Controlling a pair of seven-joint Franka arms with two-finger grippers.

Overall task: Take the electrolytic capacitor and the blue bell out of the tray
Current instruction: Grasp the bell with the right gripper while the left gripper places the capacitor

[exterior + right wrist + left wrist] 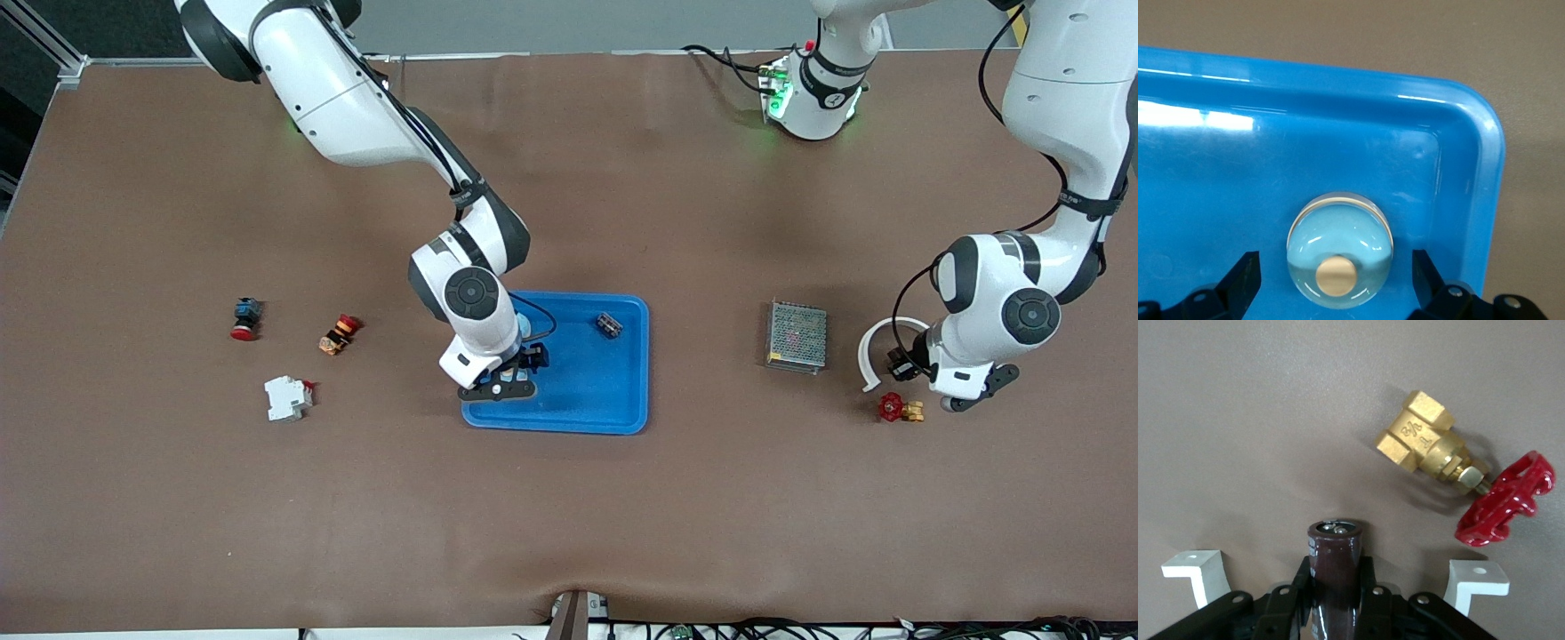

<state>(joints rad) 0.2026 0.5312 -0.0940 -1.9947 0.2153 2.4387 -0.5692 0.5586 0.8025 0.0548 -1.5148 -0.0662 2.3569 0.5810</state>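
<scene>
Blue bell (1339, 259) sits in the tray (591, 391), right gripper (1336, 280) spread wide around it, not touching. Left gripper (1336, 603) is letting go of the electrolytic capacitor (1335, 567) over the table near the brass valve (1425, 440).

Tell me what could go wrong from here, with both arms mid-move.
1. The right gripper stands open around the blue bell, which sits close to the tray rim; a finger could catch the wall as it closes.
2. The bell's smooth dome might slip out of the pinch.
3. The left gripper is letting go of the electrolytic capacitor near the brass valve; released upright, it could topple against it.
</scene>
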